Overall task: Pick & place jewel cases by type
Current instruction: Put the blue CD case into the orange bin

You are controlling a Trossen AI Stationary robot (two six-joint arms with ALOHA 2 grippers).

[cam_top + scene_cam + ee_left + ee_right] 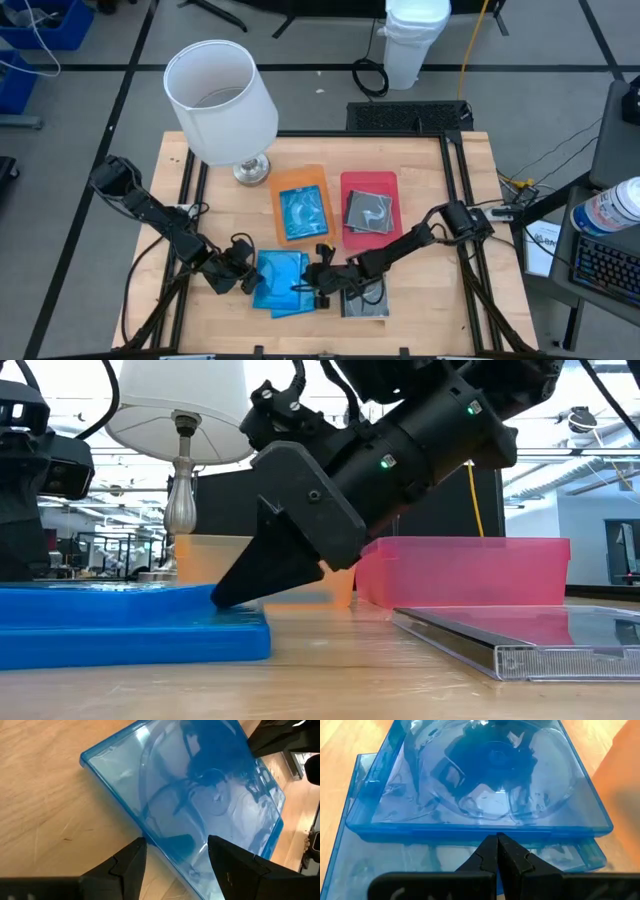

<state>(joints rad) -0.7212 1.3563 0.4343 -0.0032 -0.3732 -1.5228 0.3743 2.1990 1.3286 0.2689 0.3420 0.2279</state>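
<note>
Grasp phase: left gripper (175,857), fingers spread, straddles the top blue jewel case (280,272) of the stack near the orange tray (302,182); right gripper (497,851) (pressed together) braces its opposite edge. Next: close, lift.

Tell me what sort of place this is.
Probably a robotics lab or workshop: a wooden table with two mounted arms, a keyboard beside it, cables on the grey floor, and an open industrial hall behind.

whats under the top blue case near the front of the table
A second blue jewel case lies under the top blue case, slightly offset, its edge showing. The right gripper, fingers shut, touches the stack's edge. Anything beneath the pair is hidden.
</note>
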